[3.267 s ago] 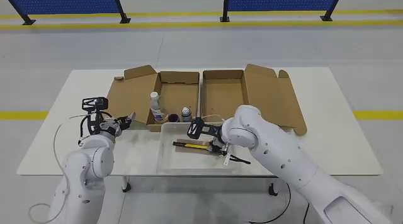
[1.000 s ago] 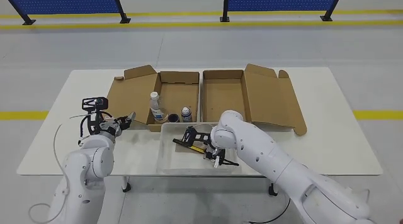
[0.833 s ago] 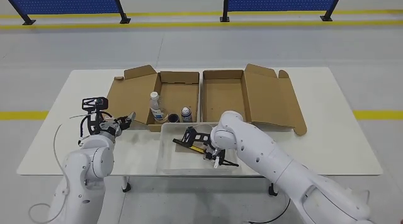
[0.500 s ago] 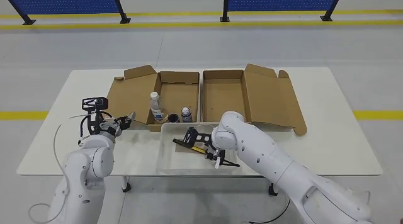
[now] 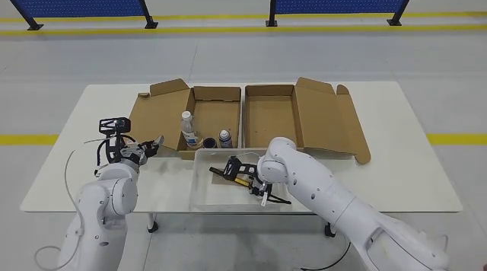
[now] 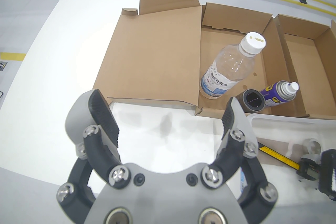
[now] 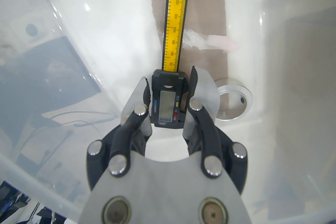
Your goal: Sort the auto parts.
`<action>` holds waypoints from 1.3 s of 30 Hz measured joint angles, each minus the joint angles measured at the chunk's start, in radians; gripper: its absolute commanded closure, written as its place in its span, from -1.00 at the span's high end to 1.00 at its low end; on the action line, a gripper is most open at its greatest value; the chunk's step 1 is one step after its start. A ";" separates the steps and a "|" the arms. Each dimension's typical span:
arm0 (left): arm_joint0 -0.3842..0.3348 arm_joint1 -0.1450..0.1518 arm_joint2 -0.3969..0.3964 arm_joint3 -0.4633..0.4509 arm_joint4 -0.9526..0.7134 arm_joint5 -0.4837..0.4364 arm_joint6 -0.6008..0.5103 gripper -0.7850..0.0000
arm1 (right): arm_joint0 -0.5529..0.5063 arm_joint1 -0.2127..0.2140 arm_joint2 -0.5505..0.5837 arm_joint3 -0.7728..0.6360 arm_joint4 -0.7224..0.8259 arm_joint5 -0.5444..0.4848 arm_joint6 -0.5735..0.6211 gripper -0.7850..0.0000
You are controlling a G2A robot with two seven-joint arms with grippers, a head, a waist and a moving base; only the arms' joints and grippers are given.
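Caliper (image 7: 173, 33) in the white tray (image 5: 209, 191) is the part we have hold of. From the left: our left gripper (image 6: 162, 104) hangs wide open over the table (image 5: 91, 119). The left box (image 5: 215, 115) holds a clear bottle (image 6: 231, 67), a dark cylinder (image 6: 252, 103) and a spray can (image 6: 278, 93). At the tray our right gripper (image 7: 169, 78) is clamped on the caliper's display head, with a silver ring (image 7: 232, 104) just beside it. The right box (image 5: 268, 119) stands beyond.

Caliper (image 5: 242, 180) in tray (image 5: 199, 186) — boxes (image 5: 270, 115) behind
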State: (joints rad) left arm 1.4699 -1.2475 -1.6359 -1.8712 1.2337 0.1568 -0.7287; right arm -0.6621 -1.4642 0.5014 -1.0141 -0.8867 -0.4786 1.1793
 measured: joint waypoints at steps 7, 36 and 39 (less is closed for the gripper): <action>0.000 0.000 0.000 0.000 0.000 0.000 0.000 1.00 | -0.004 0.002 0.006 0.008 -0.007 -0.004 -0.008 -0.32; 0.000 0.000 0.000 0.000 0.000 0.000 0.000 1.00 | -0.011 -0.003 0.012 -0.009 -0.040 0.008 -0.001 -0.05; 0.000 0.000 0.000 0.000 0.000 0.000 0.000 1.00 | -0.012 -0.004 0.013 -0.009 -0.037 0.008 0.002 -0.11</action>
State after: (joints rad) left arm 1.4699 -1.2475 -1.6359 -1.8712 1.2337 0.1568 -0.7287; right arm -0.6744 -1.4680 0.5140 -1.0235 -0.9233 -0.4705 1.1813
